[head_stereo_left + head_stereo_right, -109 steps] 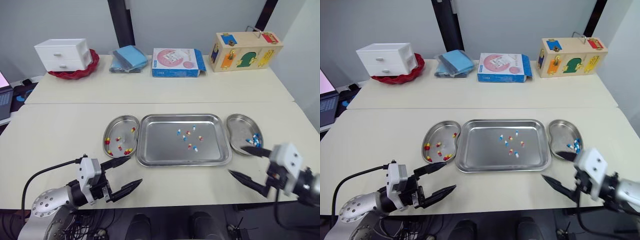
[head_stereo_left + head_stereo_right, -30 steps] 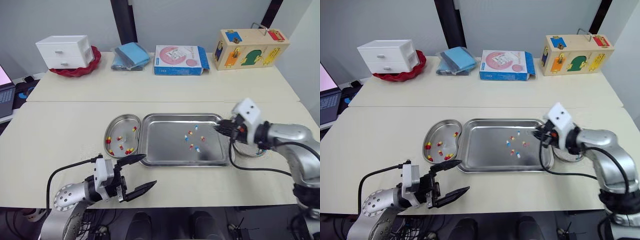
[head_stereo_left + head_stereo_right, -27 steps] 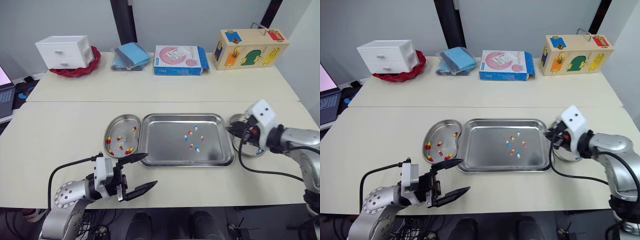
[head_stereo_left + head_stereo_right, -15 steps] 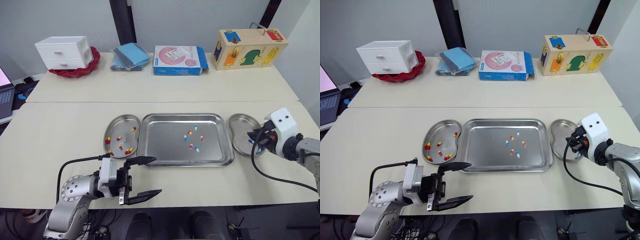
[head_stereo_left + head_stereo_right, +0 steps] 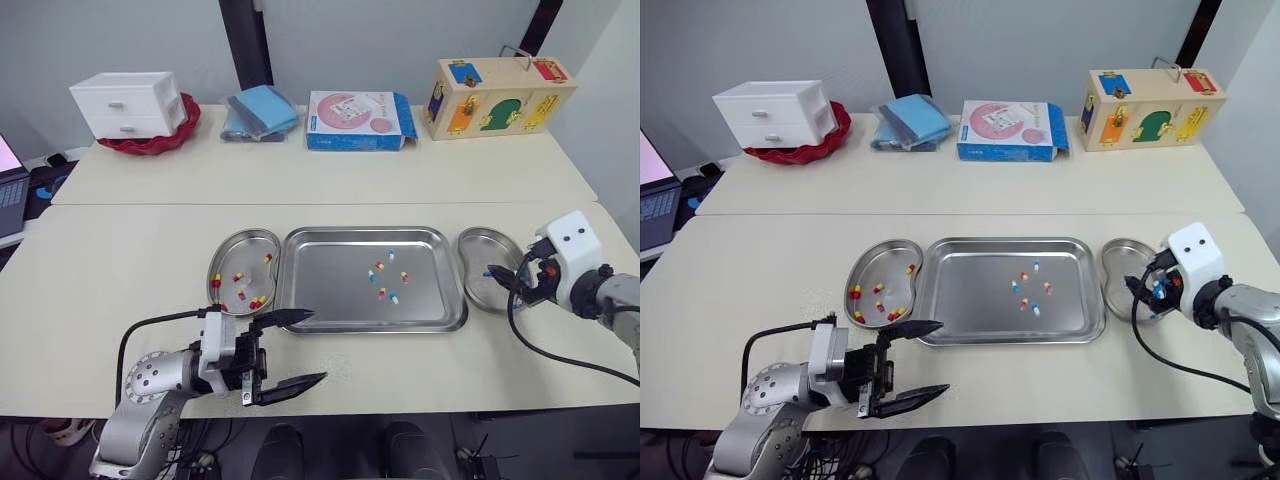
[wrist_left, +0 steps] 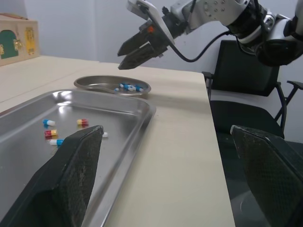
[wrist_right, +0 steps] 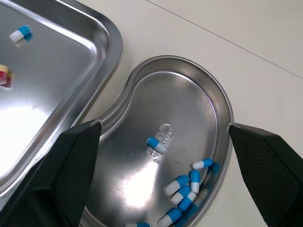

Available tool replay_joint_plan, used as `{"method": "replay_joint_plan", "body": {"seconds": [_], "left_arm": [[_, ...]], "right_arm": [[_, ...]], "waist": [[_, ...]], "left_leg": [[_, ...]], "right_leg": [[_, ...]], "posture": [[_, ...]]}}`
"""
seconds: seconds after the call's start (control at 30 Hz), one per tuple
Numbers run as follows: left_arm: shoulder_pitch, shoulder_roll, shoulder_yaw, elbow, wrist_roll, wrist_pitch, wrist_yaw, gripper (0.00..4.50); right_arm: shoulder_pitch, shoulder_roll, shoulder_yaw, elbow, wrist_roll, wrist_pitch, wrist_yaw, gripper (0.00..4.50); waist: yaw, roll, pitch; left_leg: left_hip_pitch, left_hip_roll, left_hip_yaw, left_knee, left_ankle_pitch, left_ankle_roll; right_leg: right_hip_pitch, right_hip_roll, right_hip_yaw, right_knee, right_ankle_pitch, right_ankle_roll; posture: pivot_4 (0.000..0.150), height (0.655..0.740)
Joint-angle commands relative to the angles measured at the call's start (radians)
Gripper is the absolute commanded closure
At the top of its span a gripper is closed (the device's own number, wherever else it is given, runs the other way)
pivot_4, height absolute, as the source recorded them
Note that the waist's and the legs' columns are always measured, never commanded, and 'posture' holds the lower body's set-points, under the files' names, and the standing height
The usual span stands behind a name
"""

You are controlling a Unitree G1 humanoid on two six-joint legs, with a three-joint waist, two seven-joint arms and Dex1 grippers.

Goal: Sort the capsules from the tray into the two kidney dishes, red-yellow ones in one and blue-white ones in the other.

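**My R. gripper** [image 5: 498,282]: open, empty, over the R. kidney dish [image 7: 215,101]. That dish lies just beside the tray's [image 5: 330,295] right end, toward the bench's [image 5: 120,270] right edge, and holds blue-white capsules [image 7: 182,184].

**My L. gripper** [image 5: 316,347]: fingers spread wide, empty, at the bench's front edge. It is near the L. kidney dish [image 5: 243,247], which has red-yellow capsules [image 5: 257,301] in it.

**Mixed capsules** [image 5: 384,281]: mid-tray.

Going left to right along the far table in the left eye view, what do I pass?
white drawer unit → blue packet → pink and blue box → wooden latch box
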Motion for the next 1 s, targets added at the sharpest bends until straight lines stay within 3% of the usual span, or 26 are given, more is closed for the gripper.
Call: {"method": "replay_joint_plan", "body": {"seconds": [0.03, 0.23, 0.5, 0.7, 1.0], "left_arm": [[0.033, 0.014, 0.073, -0.051, 0.037, 0.039, 0.137, 0.0], [0.162, 0.111, 0.267, -0.069, 0.044, 0.166, 0.272, 0.0], [0.403, 0.161, 0.534, 0.069, 0.073, 0.164, 0.249, 0.0], [0.494, 0.136, 0.589, 0.162, 0.069, 0.145, 0.215, 0.0], [0.505, 0.128, 0.587, 0.076, 0.053, 0.184, 0.223, 0.0]], "right_arm": [[0.058, -0.013, -0.078, -0.069, 0.029, -0.134, 0.05, 0.03], [0.27, 0.061, -0.143, -0.13, 0.083, -0.443, 0.183, 0.03], [0.543, 0.083, -0.176, -0.041, 0.102, -0.652, 0.332, 0.03], [0.56, 0.099, -0.166, 0.068, 0.089, -0.754, 0.339, 0.03], [0.554, 0.088, -0.127, 0.179, 0.076, -0.857, 0.377, 0.03]], "waist": [[0.0, 0.0, 0.0], [0.0, -0.001, 0.001], [0.0, -0.002, 0.001], [0.0, -0.004, 0.0], [0.003, -0.007, -0.001]], "left_leg": [[0.0, 0.0, 0.0, 0.0, 0.0, 0.0], [0.001, 0.0, 0.0, 0.0, 0.0, 0.0], [0.002, 0.0, 0.0, 0.0, 0.0, 0.0], [0.003, 0.0, 0.0, 0.0, 0.0, 0.0], [0.003, 0.001, 0.001, 0.0, 0.0, 0.0]], "right_leg": [[0.0, 0.0, 0.0, 0.0, 0.0, 0.0], [0.0, 0.0, 0.0, 0.0, 0.0, 0.0], [0.002, 0.0, 0.0, 0.0, 0.0, 0.0], [0.002, 0.0, 0.0, 0.0, -0.001, -0.002], [0.003, 0.0, 0.0, 0.0, -0.001, -0.002]], "posture": [[0.15, 0.7078], [0.15, 0.7078], [0.15, 0.7078], [0.15, 0.7078], [0.15, 0.7078]]}}
